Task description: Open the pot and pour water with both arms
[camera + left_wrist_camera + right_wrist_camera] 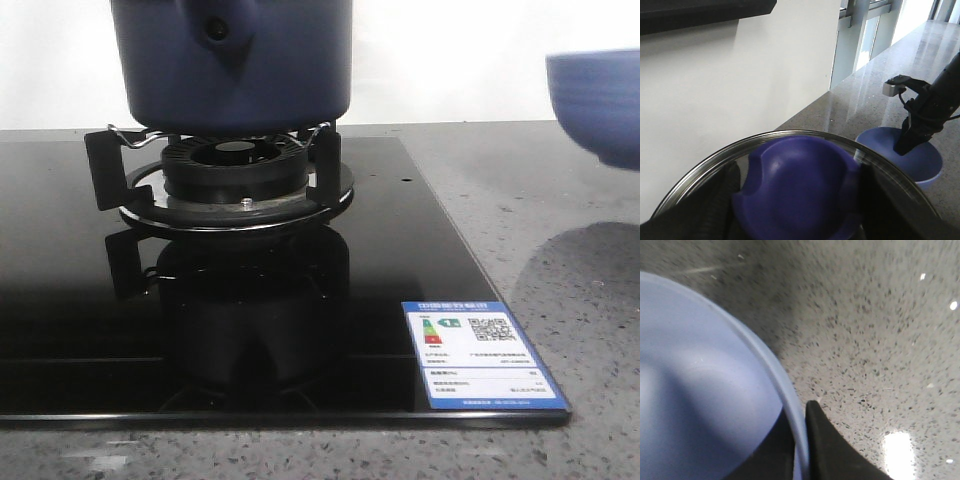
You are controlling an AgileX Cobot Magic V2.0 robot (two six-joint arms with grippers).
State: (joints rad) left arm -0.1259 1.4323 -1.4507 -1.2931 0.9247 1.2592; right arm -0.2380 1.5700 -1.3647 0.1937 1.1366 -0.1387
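Observation:
The dark navy pot (230,60) stands on the burner's wire support, its handle stub with the round hole (217,30) facing me; its top is cut off by the front view. My left gripper (797,200) is shut on the blue knob (800,185) of a glass lid (790,134) with a metal rim, held away from the pot near the wall. My right gripper (801,412) is shut on the rim of a light-blue bowl (700,390), one finger inside and one outside. The bowl (600,100) hangs above the counter to the right of the pot.
A black glass cooktop (60,330) carries the burner ring (235,170) and a blue-and-white label sticker (480,355). Speckled grey stone counter (560,260) lies to the right, with the bowl's shadow on it. A white wall stands behind.

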